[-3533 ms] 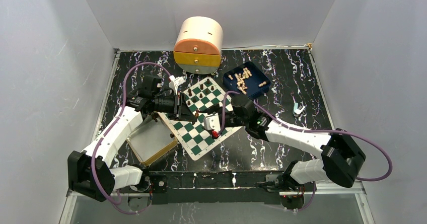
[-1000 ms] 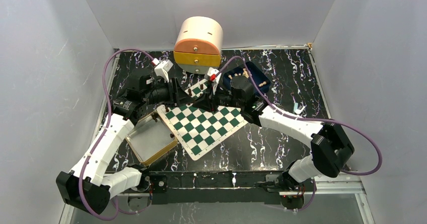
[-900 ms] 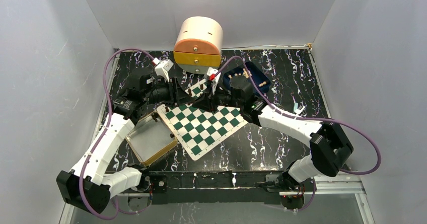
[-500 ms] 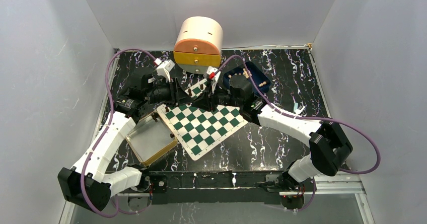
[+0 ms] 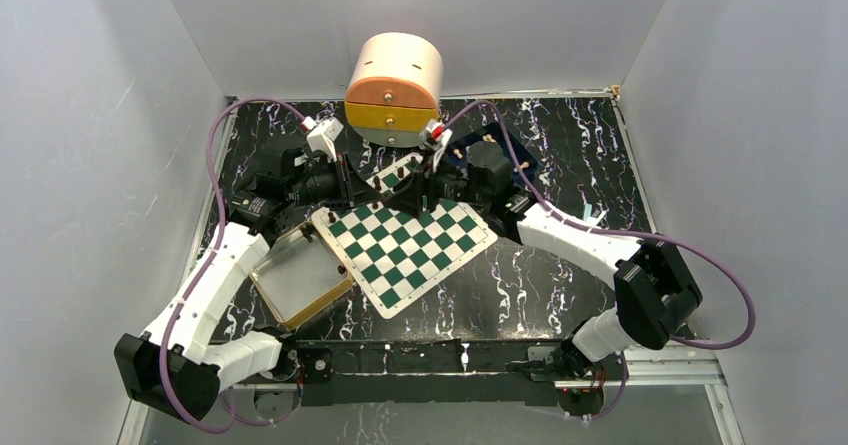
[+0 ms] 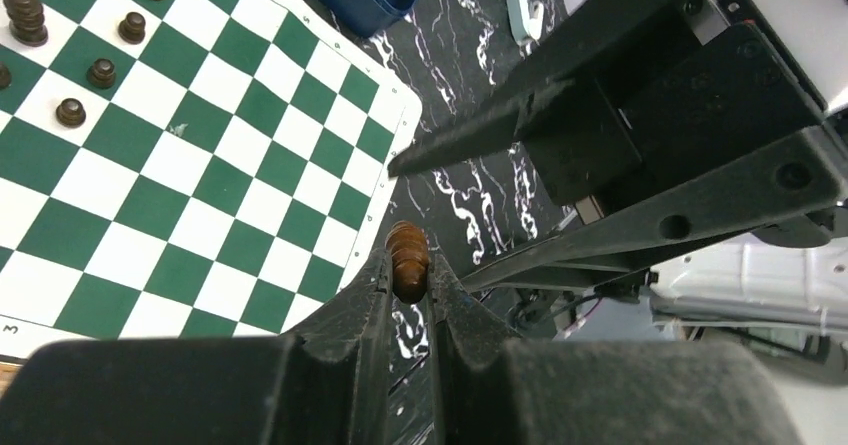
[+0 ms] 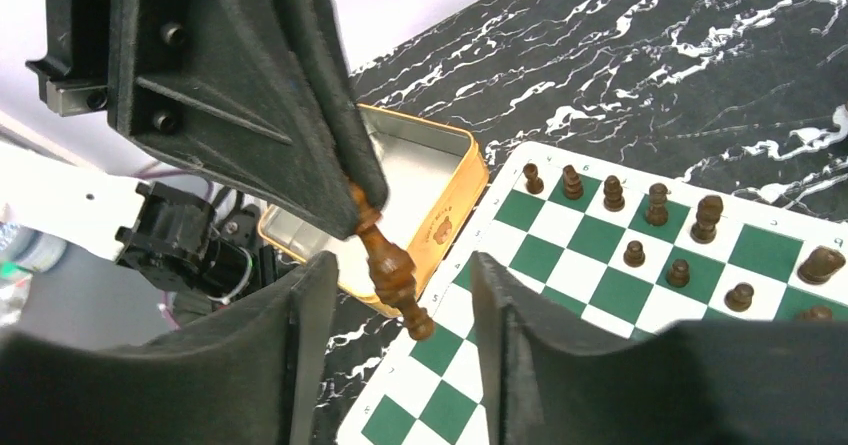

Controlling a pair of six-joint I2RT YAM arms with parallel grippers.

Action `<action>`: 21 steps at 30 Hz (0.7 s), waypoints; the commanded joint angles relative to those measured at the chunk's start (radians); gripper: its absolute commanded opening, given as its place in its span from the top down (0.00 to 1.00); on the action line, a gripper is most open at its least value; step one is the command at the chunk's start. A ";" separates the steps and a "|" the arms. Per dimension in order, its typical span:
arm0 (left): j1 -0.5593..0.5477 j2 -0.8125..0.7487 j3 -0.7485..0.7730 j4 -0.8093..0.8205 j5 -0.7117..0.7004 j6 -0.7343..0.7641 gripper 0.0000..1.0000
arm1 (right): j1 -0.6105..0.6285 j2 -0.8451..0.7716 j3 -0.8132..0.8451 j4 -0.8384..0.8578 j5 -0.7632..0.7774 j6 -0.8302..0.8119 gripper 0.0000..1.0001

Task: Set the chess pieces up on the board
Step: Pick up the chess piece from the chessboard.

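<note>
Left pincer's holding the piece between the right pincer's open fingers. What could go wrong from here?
The left pincer grips the dark brown turned wooden chess piece only by its narrow top, tilted; it could slip.
The right pincer, open, flanks it closely; backing away could knock it.
Dropped, it could topple dark pieces standing on the green-and-white chessboard.

Robot lab cell: bare white walls (image 5: 100, 115), marbled black table (image 5: 570, 145), bolted arms (image 5: 215, 275).

The left jaws and right jaws crowd together, blocking each other. Under them stand dark chess pieces (image 7: 657, 205); just behind, a drawer box (image 5: 393, 90). The board (image 5: 410, 255) lies open nearer.
</note>
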 commanded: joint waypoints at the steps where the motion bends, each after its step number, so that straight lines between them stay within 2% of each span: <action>1: -0.001 -0.074 -0.029 0.092 -0.065 -0.124 1.00 | -0.074 -0.062 -0.027 0.172 -0.078 0.272 0.33; 3: -0.001 -0.102 -0.053 0.170 -0.068 -0.207 1.00 | -0.101 -0.082 -0.062 0.251 -0.089 0.383 0.27; 6: -0.001 -0.135 -0.081 0.255 -0.081 -0.302 1.00 | -0.140 -0.110 -0.122 0.367 -0.070 0.565 0.25; 12: -0.001 -0.178 -0.133 0.439 -0.062 -0.444 1.00 | -0.192 -0.096 -0.182 0.545 -0.071 0.927 0.34; 21: -0.001 -0.202 -0.184 0.564 -0.045 -0.557 1.00 | -0.194 -0.038 -0.183 0.739 -0.117 1.110 0.41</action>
